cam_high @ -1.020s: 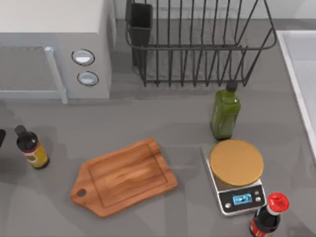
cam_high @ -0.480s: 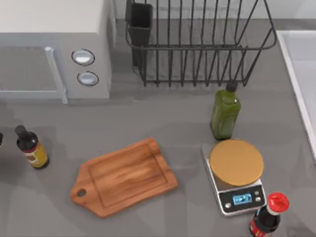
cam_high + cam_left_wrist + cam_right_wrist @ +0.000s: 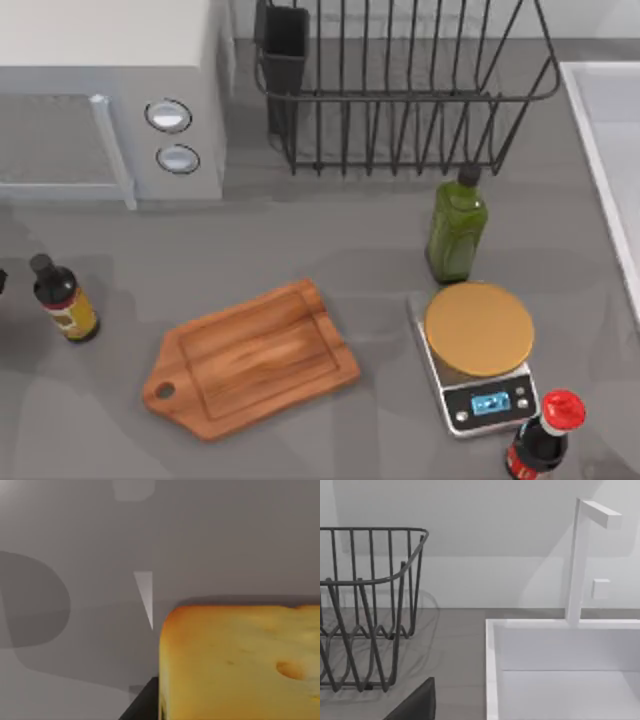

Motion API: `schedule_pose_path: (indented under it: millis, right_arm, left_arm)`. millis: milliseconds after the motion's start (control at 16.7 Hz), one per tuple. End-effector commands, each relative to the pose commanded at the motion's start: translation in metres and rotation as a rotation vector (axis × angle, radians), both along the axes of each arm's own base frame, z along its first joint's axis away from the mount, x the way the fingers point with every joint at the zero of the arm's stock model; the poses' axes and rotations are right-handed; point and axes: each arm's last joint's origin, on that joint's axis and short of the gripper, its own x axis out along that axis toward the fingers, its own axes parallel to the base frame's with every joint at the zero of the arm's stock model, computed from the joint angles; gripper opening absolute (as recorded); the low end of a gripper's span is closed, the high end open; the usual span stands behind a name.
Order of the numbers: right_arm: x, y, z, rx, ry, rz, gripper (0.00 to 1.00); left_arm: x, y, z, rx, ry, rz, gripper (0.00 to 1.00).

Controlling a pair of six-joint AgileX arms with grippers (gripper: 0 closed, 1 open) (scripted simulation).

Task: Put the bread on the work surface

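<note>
The bread [image 3: 240, 665], a golden-yellow chunk with a browner crust edge, sits very close up in the left wrist view. It rests against a dark finger [image 3: 142, 706] of my left gripper, which is shut on it, with grey counter and shadows behind. A dark sliver of my left arm [image 3: 1, 283] shows at the top view's left edge, beside the small brown bottle [image 3: 62, 298]. A wooden cutting board [image 3: 250, 358] lies bare on the grey counter [image 3: 300, 250] at the middle. One dark finger [image 3: 415, 703] of my right gripper shows in the right wrist view.
A microwave [image 3: 110, 100] stands at the back left and a wire dish rack [image 3: 400, 90] at the back middle. At the right are a green bottle [image 3: 457, 228], a scale with a round tan plate [image 3: 479, 330], a red-capped bottle [image 3: 543, 437] and a white sink [image 3: 560, 670].
The dark part of my left arm at the top view's left edge has slid further left, almost out of the picture. Nothing on the counter has moved.
</note>
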Motion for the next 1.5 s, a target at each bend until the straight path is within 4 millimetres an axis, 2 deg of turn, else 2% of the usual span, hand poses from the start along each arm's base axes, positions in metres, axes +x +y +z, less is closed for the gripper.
schedule_pose_path:
  millis: [540, 660, 900, 1020, 1140, 1500]
  right_arm:
    - [0.000, 0.000, 0.000, 0.000, 0.000, 0.000, 1.00]
    - [0.000, 0.000, 0.000, 0.000, 0.000, 0.000, 1.00]
    - [0.000, 0.000, 0.000, 0.000, 0.000, 0.000, 1.00]
    - [0.000, 0.000, 0.000, 0.000, 0.000, 0.000, 1.00]
    - [0.000, 0.000, 0.000, 0.000, 0.000, 0.000, 1.00]
    - [0.000, 0.000, 0.000, 0.000, 0.000, 0.000, 1.00]
  left_arm:
    - [-0.003, 0.002, 0.005, -0.003, -0.002, 0.001, 0.00]
    - [-0.006, 0.005, 0.023, -0.006, -0.021, -0.004, 0.00]
    - [-0.011, 0.005, 0.076, -0.003, -0.074, -0.024, 0.00]
    - [-0.009, 0.002, 0.093, -0.001, -0.065, -0.025, 0.00]
    - [-0.005, 0.001, 0.101, 0.001, -0.034, -0.015, 0.00]
    - [-0.001, 0.002, 0.101, 0.001, -0.005, 0.001, 0.00]
